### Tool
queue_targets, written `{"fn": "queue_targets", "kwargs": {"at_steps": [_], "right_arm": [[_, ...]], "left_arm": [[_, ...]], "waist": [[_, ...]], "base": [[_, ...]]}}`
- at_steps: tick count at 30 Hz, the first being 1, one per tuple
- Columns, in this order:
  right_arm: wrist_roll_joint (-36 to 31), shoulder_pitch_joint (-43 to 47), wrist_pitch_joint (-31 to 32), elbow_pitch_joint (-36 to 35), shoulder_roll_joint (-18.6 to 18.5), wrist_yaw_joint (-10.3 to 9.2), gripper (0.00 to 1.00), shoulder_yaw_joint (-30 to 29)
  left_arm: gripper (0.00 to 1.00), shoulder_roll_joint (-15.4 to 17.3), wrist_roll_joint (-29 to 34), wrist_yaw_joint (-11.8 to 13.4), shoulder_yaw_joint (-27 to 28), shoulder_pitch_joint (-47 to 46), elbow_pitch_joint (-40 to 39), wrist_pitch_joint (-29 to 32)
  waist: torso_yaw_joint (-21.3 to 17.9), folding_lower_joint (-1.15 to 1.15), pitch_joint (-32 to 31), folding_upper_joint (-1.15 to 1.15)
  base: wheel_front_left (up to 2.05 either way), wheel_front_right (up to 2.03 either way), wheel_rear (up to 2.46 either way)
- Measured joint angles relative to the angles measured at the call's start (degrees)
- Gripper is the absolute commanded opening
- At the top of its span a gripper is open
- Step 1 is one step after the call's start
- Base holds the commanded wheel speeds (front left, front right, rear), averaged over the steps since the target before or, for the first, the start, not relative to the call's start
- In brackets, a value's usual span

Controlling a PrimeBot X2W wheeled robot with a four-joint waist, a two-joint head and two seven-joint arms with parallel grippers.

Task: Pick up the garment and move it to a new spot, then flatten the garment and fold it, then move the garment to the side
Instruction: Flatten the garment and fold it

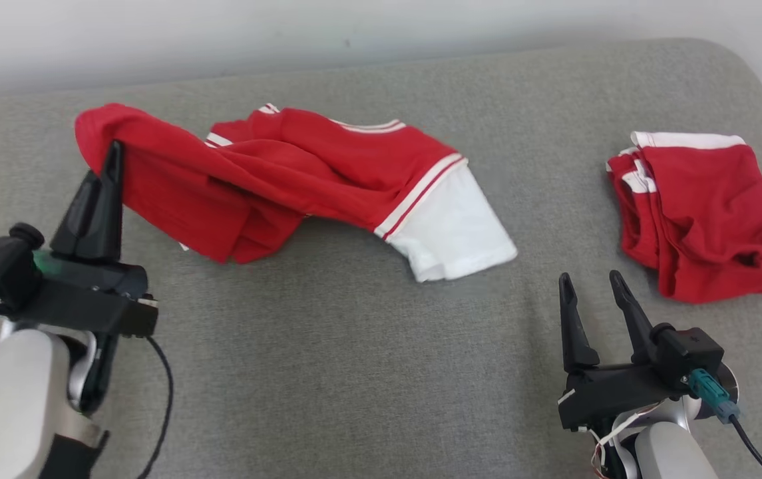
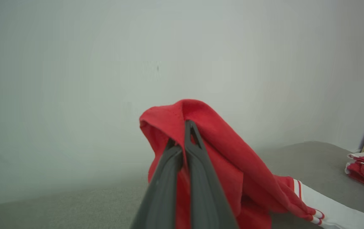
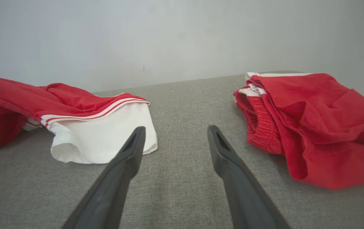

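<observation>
A red garment with white stripes and a white sleeve end lies rumpled across the grey surface. Its left end is lifted off the surface, pinched by my left gripper, which is shut on the red fabric. In the left wrist view the garment drapes over the closed fingers and trails down to the right. My right gripper stands open low at the right, nothing between its fingers, between the garment's white sleeve and a second red pile.
A second red garment with white trim lies bunched at the right, also seen as a red pile beside my right gripper. The grey padded surface ends at a pale wall behind and rounds off at the far right corner.
</observation>
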Motion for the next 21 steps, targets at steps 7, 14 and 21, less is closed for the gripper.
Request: {"fn": "queue_targets", "kwargs": {"at_steps": [7,14,21], "right_arm": [[0.03,0.45,0.00,1.24,0.11,0.00,1.00,-0.54],[0.19,1.67,0.00,2.48,0.20,0.00,1.00,-0.53],[0.33,2.72,0.00,2.97,0.21,0.00,1.00,-1.11]], "left_arm": [[0.00,7.43,-4.26,-0.01,-7.78,-0.80,1.19,0.00],[0.00,11.65,-15.39,-0.01,-19.36,5.06,4.15,0.00],[0.00,9.36,-20.18,-0.01,-22.28,12.76,4.21,0.00]], "waist": [[2.18,0.00,-2.36,0.00],[4.05,-0.01,-4.67,0.00],[6.20,-0.01,-6.49,0.00]], "base": [[0.00,0.00,0.00],[0.00,0.00,0.00],[0.00,0.00,0.00]]}}
